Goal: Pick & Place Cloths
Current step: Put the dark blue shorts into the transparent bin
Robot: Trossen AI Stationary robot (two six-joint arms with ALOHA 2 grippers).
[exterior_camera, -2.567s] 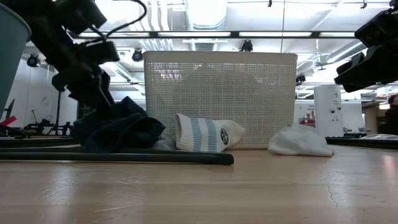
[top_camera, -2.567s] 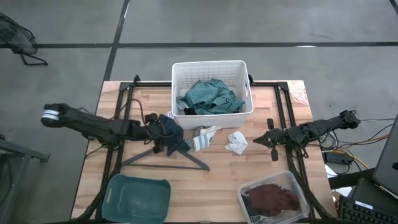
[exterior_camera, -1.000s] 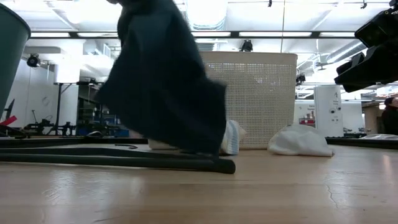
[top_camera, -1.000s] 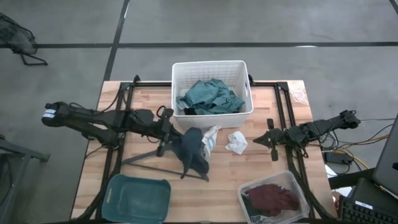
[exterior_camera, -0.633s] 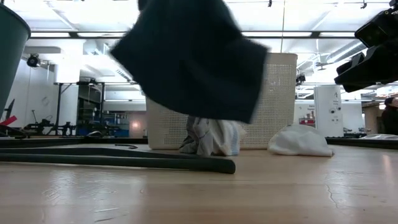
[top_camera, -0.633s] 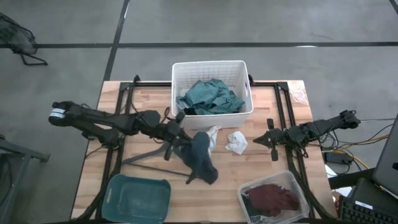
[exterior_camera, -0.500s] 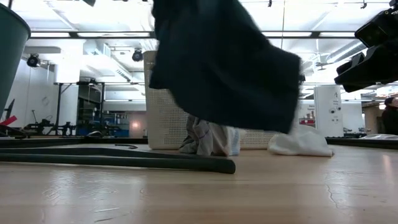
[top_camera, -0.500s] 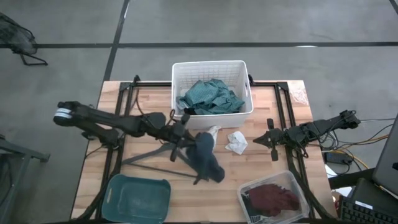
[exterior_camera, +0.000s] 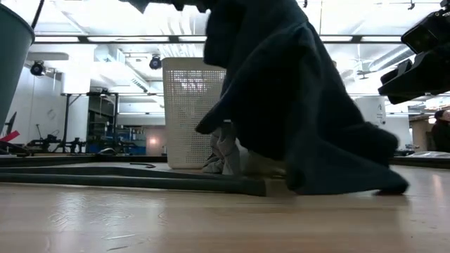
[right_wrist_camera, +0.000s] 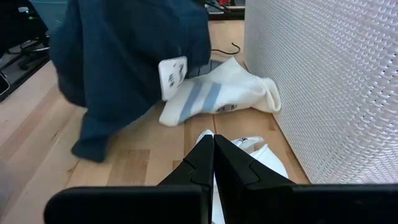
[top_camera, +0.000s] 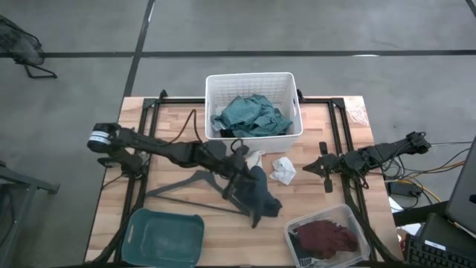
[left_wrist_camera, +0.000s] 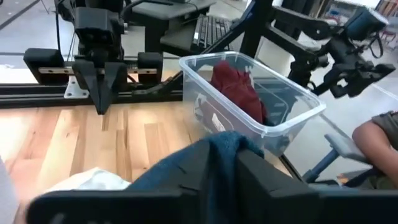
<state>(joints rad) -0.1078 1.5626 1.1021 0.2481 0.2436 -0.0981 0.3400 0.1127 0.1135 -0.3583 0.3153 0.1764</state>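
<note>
My left gripper (top_camera: 242,165) is over the table's middle, shut on a navy cloth (top_camera: 260,197) that hangs below it and fills the low view (exterior_camera: 302,105). A white sock with grey-blue stripes (right_wrist_camera: 211,99) and a small white cloth (top_camera: 282,171) lie on the table in front of the white basket (top_camera: 291,82), which holds a teal-green cloth (top_camera: 251,115). A maroon cloth (top_camera: 323,237) lies in a clear box. My right gripper (top_camera: 321,170) is shut and empty at the table's right, its fingers pointing toward the small white cloth. My left gripper pinches a bunched part of the navy cloth (left_wrist_camera: 221,144) between its two fingers; the cloth bulges out past the fingertips. The fingers reach out roughly level toward the table's right. The rest hangs slack below, its lower end (exterior_camera: 348,184) down at the tabletop.
A dark grey hanger (top_camera: 186,190) lies on the table left of the hanging cloth. A teal bin (top_camera: 165,237) stands at the near left, the clear box (top_camera: 349,216) at the near right. Dark frame rails run along both table sides.
My left gripper has carried the navy cloth toward the table's right and a little toward its near edge, after shutting on it. The cloth has swung along below the gripper, from in front of the basket toward the clear box, its lower end now near the tabletop.
</note>
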